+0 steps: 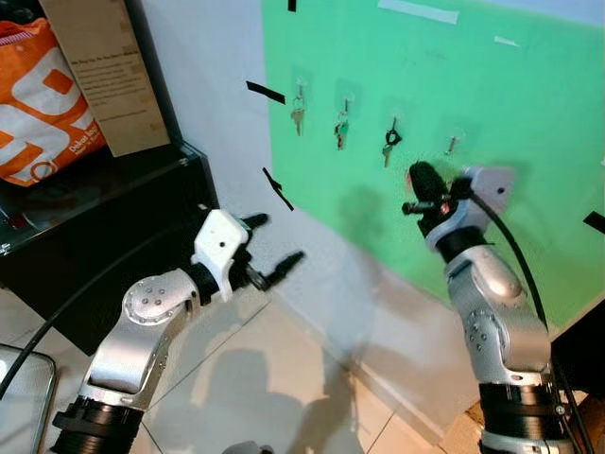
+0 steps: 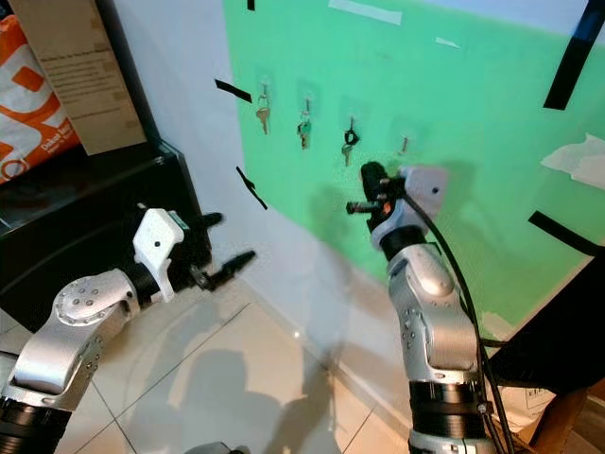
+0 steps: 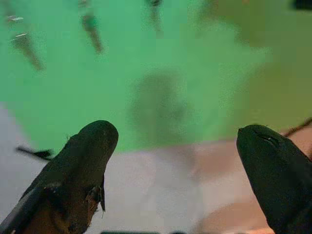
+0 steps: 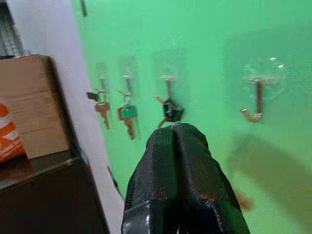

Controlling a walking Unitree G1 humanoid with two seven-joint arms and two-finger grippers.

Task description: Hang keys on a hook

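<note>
Four clear hooks run in a row across the green panel (image 1: 492, 123) on the wall; three carry keys, and the fourth hook (image 4: 257, 100), nearest the panel's right edge, hangs bare. The right gripper (image 4: 173, 127) is raised toward the panel, fingers pressed together, holding nothing visible, its tip just below the black-headed key (image 4: 170, 109) on the third hook. The left gripper (image 1: 274, 248) sits low near the black cabinet (image 1: 95, 236), fingers spread wide and empty.
</note>
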